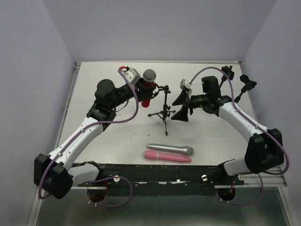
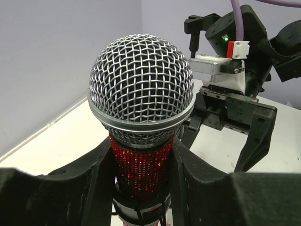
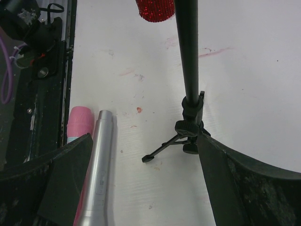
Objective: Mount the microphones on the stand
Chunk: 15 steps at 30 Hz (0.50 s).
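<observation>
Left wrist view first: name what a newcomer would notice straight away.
The glittery red microphone fills the left wrist view, clamped upright in the left gripper beside the black tripod stand. The right gripper gapes open on the stand's other side. The silver-grey microphone and the pink microphone lie side by side, lower in the top view.
</observation>
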{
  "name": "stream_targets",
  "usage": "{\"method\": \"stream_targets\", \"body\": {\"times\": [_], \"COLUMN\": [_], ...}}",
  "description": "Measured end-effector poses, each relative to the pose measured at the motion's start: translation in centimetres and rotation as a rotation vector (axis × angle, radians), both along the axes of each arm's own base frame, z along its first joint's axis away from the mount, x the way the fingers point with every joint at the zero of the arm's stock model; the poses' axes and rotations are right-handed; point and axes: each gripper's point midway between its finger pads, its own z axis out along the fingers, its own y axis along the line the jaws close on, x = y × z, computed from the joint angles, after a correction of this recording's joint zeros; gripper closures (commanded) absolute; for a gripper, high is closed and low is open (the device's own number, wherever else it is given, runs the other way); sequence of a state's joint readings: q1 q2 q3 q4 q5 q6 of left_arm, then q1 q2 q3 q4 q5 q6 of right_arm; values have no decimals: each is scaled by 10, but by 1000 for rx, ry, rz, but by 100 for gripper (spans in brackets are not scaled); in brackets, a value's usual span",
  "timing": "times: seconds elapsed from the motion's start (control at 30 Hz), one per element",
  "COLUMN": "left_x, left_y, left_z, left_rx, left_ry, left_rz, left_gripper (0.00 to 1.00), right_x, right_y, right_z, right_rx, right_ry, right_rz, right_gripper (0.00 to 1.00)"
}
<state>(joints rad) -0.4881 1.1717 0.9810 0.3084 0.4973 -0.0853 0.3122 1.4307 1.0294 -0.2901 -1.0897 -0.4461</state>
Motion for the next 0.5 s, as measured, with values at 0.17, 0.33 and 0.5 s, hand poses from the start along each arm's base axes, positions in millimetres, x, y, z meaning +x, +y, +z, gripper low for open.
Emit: {"method": "stream_targets", "body": {"times": [0.17, 0.33, 0.5], "left_x": [1, 3, 4], "left_y": [2, 5, 12], "left_z": [1, -2, 5], "left_rx": [-6, -9, -20], "left_ry": [-3, 64, 104], "left_rz": [15, 42, 87], "left_gripper": [29, 6, 1], "right_x": [1, 1, 1], "right_y": [0, 0, 0], "right_z": [-2, -4, -6], "right_rx": [-2, -4, -9], "right_ry": [6, 10, 7], "right_rz": [0, 1, 5], "right_gripper": [0, 0, 0]}}
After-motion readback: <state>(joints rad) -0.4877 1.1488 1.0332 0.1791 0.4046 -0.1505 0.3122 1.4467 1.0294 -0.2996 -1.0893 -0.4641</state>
